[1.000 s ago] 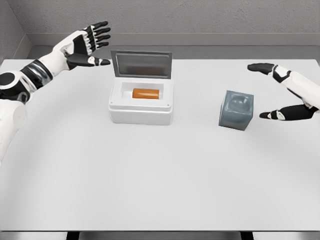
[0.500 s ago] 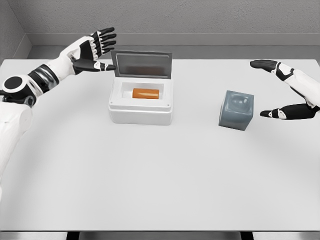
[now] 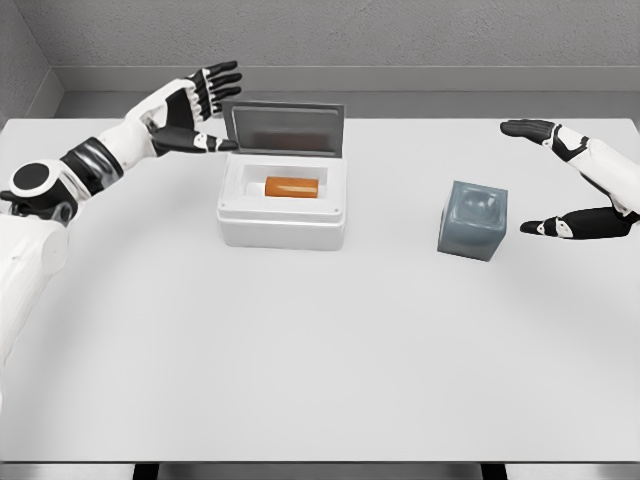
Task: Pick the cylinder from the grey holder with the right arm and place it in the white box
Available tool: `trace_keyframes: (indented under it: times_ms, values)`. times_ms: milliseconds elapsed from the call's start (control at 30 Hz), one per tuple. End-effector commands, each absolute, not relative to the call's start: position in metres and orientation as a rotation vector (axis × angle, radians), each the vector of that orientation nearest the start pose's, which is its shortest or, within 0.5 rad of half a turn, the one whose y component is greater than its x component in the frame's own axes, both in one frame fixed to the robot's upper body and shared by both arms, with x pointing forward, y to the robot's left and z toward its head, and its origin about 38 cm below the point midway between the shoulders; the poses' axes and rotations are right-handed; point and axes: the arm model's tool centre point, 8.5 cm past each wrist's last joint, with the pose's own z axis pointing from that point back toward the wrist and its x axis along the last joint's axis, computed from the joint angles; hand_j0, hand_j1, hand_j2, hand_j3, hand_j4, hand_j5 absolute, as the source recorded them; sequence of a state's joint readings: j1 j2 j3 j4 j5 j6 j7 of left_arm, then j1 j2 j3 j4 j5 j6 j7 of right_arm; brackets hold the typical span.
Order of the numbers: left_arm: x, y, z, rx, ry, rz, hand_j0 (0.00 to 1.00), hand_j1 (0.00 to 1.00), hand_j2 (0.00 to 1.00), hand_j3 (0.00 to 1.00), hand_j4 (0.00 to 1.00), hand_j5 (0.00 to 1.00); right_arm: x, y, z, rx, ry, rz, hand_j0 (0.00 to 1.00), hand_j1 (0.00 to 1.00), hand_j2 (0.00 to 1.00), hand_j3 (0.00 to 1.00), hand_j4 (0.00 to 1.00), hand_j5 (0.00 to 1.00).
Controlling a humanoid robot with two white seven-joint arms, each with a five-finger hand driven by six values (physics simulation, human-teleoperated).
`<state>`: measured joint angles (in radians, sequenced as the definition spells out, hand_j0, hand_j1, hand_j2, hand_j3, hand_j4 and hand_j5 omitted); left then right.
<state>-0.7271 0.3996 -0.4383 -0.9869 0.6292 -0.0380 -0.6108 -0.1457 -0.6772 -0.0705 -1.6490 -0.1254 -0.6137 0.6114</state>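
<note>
An orange cylinder (image 3: 291, 187) lies on its side inside the white box (image 3: 283, 222), whose grey lid (image 3: 284, 128) stands upright at the back. The grey holder (image 3: 473, 220) sits to the right of the box, its top hollow holding nothing. My right hand (image 3: 545, 178) hovers just right of the holder, open, thumb and fingers spread wide apart. My left hand (image 3: 212, 105) reaches in from the left, open, with its fingers at the lid's left edge and its thumb pointing along the lid's lower left corner.
The white table (image 3: 320, 350) stretches wide in front of the box and holder. A grey wall and ledge run behind the table's far edge.
My left hand has moved right and slightly down, from clear of the box to the lid's left edge. The right hand has stayed nearly still beside the holder.
</note>
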Motion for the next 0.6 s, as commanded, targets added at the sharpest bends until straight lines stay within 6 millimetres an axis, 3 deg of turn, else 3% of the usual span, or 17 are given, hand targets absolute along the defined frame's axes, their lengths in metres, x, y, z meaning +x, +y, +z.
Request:
trace_keyframes:
  times_ms: [0,567]
  values:
    - [0.526,0.266,0.19,-0.54,-1.546,-0.609,1.0,1.0,1.0,1.0,1.0,1.0,0.359,-0.362,0.251,-0.165,-1.988,1.328,1.0,1.0,1.0,1.0,1.0,1.0]
    - [0.509,0.275,0.19,-0.537,-1.564,-0.635,1.0,1.0,1.0,1.0,1.0,1.0,0.359,-0.362,0.251,-0.166,-1.987,1.329,1.0,1.0,1.0,1.0,1.0,1.0]
